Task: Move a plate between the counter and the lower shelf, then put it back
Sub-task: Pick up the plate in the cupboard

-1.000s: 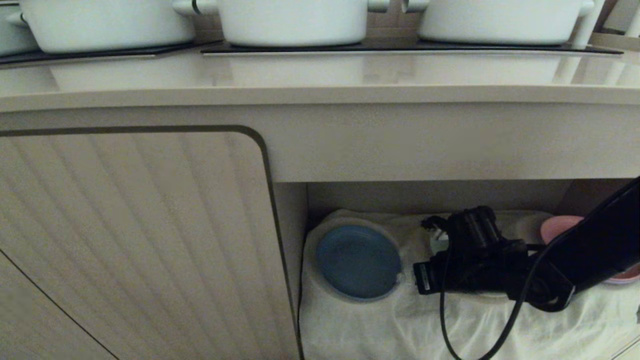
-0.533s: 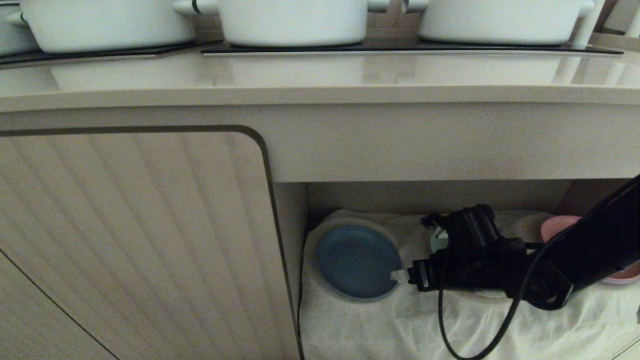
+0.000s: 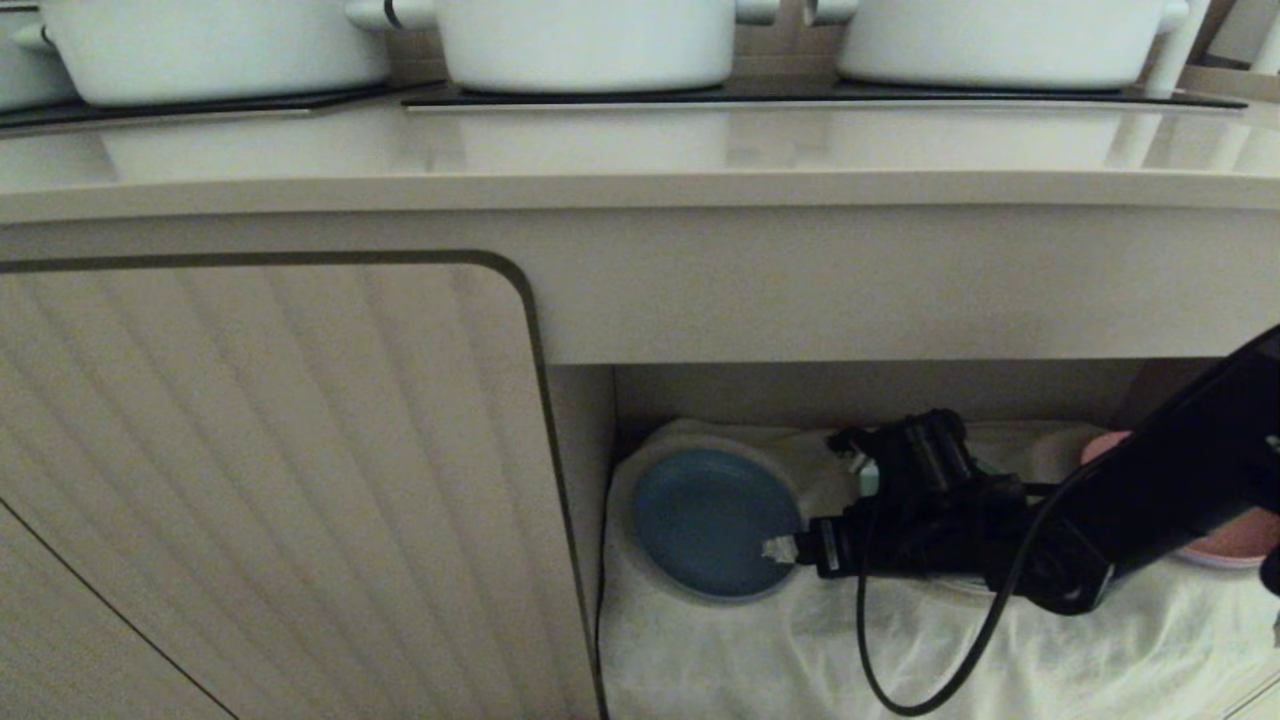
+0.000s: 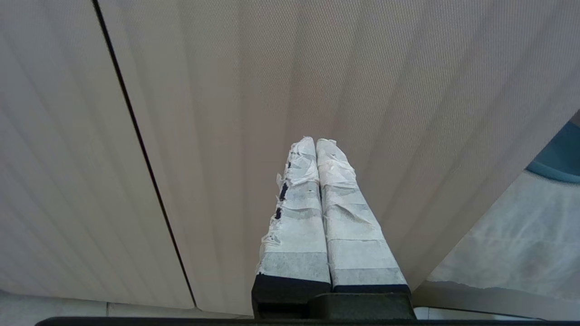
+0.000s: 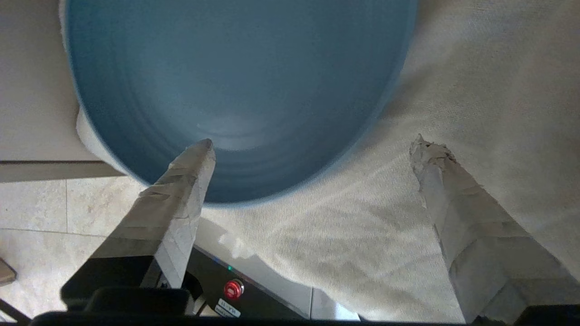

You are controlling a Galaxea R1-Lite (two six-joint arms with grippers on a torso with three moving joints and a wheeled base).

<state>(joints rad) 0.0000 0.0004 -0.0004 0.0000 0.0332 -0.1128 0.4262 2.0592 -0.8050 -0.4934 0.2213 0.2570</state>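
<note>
The light-blue plate (image 3: 715, 520) lies flat on the white cloth at the left end of the lower shelf (image 3: 780, 650). My right gripper (image 3: 820, 510) reaches into the shelf from the right and is open, holding nothing. In the right wrist view one taped fingertip (image 5: 199, 154) overlaps the plate (image 5: 235, 81) near its rim. The other fingertip (image 5: 428, 154) is over bare cloth beside it, with the right gripper (image 5: 312, 142) wide apart. The counter (image 3: 640, 150) runs above. My left gripper (image 4: 316, 142) is shut in front of a ribbed cabinet door, outside the head view.
A pink plate (image 3: 1235, 540) sits at the shelf's right end behind my right arm. A pale green piece (image 3: 868, 478) shows under the gripper. White pots (image 3: 590, 40) stand on the black cooktop panels. The ribbed cabinet door (image 3: 260, 480) closes off the left.
The right gripper has opened wide and slid left along the shelf. One fingertip now reaches over the blue plate's right rim. The plate has not moved.
</note>
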